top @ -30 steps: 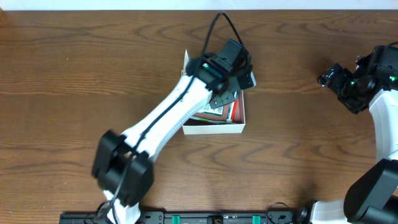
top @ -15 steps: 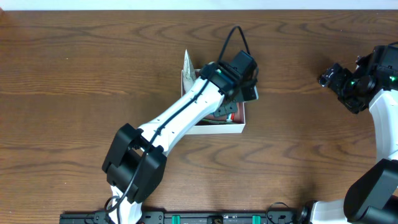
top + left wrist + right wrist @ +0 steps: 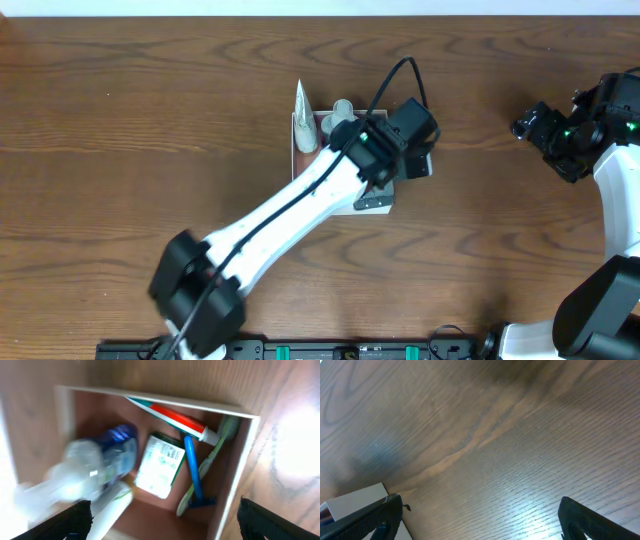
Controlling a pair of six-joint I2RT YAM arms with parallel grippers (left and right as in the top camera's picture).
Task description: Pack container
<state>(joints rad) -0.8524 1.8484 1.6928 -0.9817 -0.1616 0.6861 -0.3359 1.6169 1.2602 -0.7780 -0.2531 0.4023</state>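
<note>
**Q:** From overhead, where's the trouble?
**Me:** My left gripper (image 3: 408,150) hangs over the right wall of the container (image 3: 297,150), which sits on the table (image 3: 150,150). My forearm (image 3: 290,205) lies straight across it. The cardboard is thin, so any drag of that arm could shove or crumple it. My right gripper (image 3: 537,128) is well apart.

**Q:** Left wrist?
**Me:** Jaws spread wide, with nothing between them. The toothpaste (image 3: 170,411), razor (image 3: 192,465) and toothbrush (image 3: 216,452) lie by the right wall. A clear bottle (image 3: 100,465) crowds the left, blurred. A careless descent could snag a handle and flip things out.

**Q:** Right wrist?
**Me:** Jaws parted and empty, over wood. A white corner (image 3: 355,502) at the edge may be the box; I can't tell. Sweeping blind could nudge it.
</note>
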